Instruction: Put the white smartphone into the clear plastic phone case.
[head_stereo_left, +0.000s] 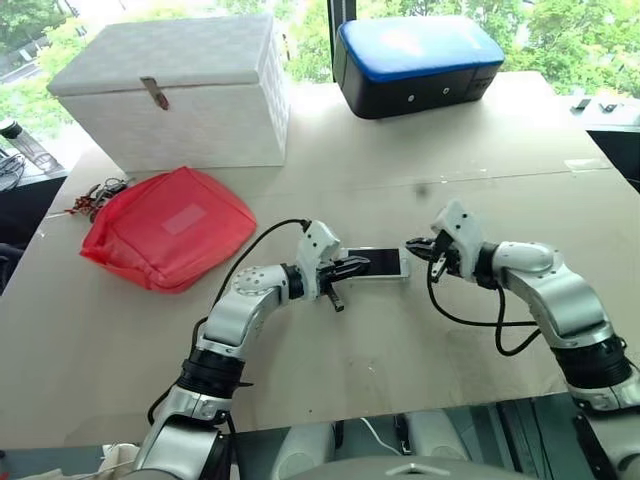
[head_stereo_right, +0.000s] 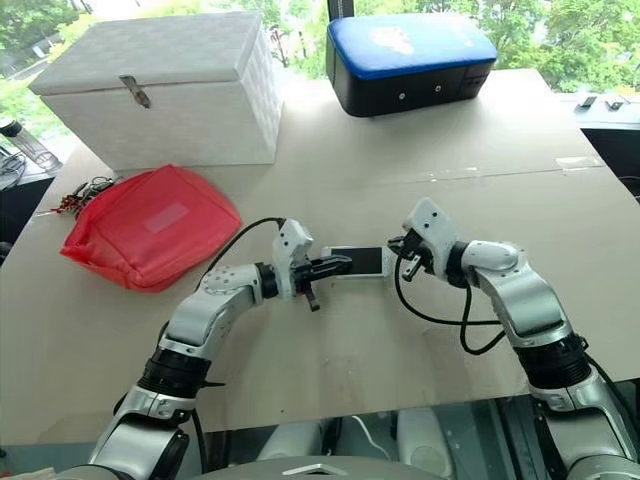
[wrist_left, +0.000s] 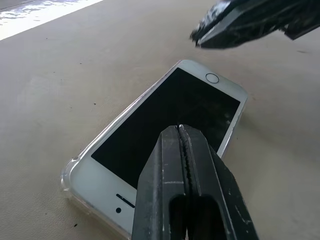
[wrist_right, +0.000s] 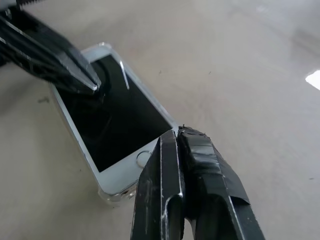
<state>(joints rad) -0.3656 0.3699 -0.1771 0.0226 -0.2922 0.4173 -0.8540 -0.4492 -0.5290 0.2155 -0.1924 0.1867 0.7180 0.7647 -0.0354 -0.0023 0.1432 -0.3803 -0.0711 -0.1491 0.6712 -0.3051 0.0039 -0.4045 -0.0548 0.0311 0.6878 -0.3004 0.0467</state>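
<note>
Windows behind the table (head_stereo_left: 470, 330) show green trees, and the tan top stretches wide between them and the robot. Well in from the front edge, about midway along it, lies the white smartphone (head_stereo_left: 378, 263), screen up, its long side running along the table. It sits inside the clear plastic phone case (wrist_left: 70, 176), whose transparent rim and bumpered corner stand out around the phone's earpiece end; at the home-button end a clear corner (wrist_right: 116, 196) also peeks past the white body.

From the robot's left, the left gripper (head_stereo_left: 356, 266) reaches over the phone with its two black fingers pressed together, clenched on nothing, their tips over the dark glass; whether they touch it I cannot tell. From the other side the right gripper (head_stereo_left: 414, 245) hangs just beside the home-button end, fingers likewise squeezed shut and empty, apart from the phone.

Toward the left edge a red pouch (head_stereo_left: 168, 226) lies flat, with a small bundle of keys (head_stereo_left: 97, 194) just beside it. At the far left corner stands a white box (head_stereo_left: 172, 92) with a metal latch, and along the far edge, right of middle, a black case with a blue lid (head_stereo_left: 418, 62)
</note>
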